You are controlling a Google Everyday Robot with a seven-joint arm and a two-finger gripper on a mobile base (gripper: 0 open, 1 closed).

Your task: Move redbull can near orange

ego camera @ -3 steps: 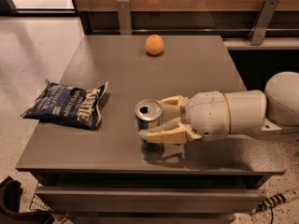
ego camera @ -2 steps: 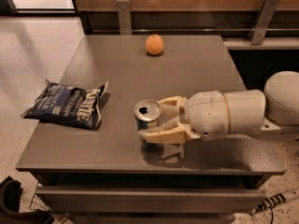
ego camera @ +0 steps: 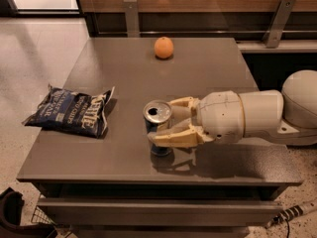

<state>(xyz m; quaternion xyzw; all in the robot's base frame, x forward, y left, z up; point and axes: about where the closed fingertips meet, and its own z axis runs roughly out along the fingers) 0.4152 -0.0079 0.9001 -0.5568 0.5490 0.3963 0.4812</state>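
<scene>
Gripper point(ego camera: 162, 123) around redbull can point(ego camera: 157, 113), orange point(ego camera: 164, 47) behind

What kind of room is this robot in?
Probably an office snack or break area: a grey table with a chip bag and an orange, and the gripper near its front edge holding the redbull can.

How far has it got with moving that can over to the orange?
Done: the reach. In hand: the gripper grips the redbull can near the table's front. Left: carrying it to the orange, far off at the back, and setting it down.
</scene>
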